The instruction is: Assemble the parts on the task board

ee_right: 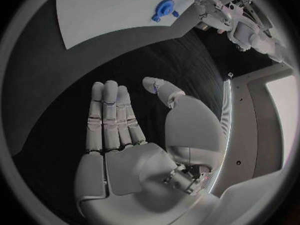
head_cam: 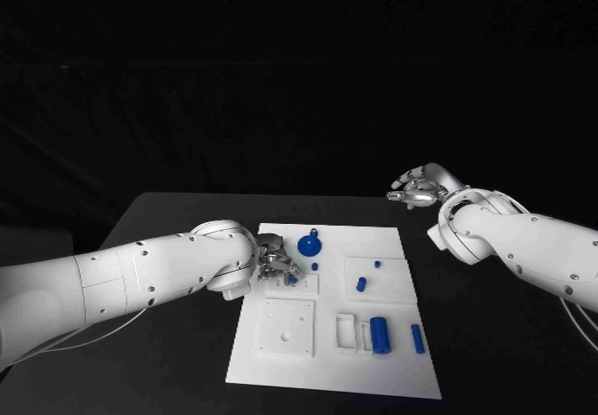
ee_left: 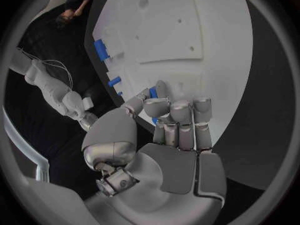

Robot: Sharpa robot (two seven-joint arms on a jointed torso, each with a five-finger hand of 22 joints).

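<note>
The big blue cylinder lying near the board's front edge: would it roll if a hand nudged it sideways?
Probably. The blue cylinder lies on its side, so a sideways push would likely roll it. It looks rigid and smooth, perhaps slippery. The white frame beside it might stop it.

place: robot lab / test cell
table: black table (head_cam: 174, 225), matte, under the board
board: white task board (head_cam: 287, 363) mid-table, with recessed pockets; small blue parts (head_cam: 380, 335) in it, like a benchmark fixture
backdrop: dark all round behind the table, studio-like
rig: two white arms either side of the board; cables (ee_left: 53, 65) trailing beside the left arm
frame: metal panel (ee_right: 250, 130) with screws near the right arm
</note>
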